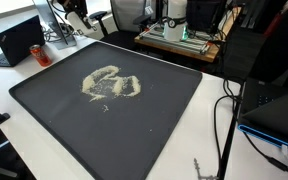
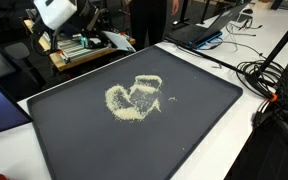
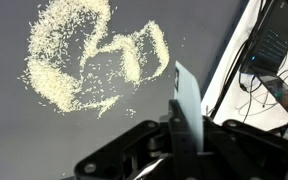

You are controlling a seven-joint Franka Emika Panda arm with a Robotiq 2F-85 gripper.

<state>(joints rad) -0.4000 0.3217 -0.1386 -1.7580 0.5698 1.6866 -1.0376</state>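
A pile of pale rice-like grains [image 1: 111, 86] [image 2: 134, 98] lies spread in a loose ring near the middle of a large dark mat [image 1: 164, 120] [image 2: 184, 130]. In the wrist view the grains [image 3: 74, 60] fill the upper left, well ahead of my gripper [image 3: 184, 125]. The black jaws are shut on a thin pale flat blade [image 3: 187, 95] that sticks out past them, above the mat [image 3: 24, 140] near its edge. The blade touches no grains. I can make out the gripper in the second exterior view, but I cannot make it out in the first.
Black cables [image 1: 224, 110] [image 2: 269, 80] [image 3: 259, 85] trail over the white table beside the mat. A laptop [image 1: 19, 40] sits off one corner and another laptop [image 2: 199, 32] lies beyond the far edge. Equipment and chairs crowd the back.
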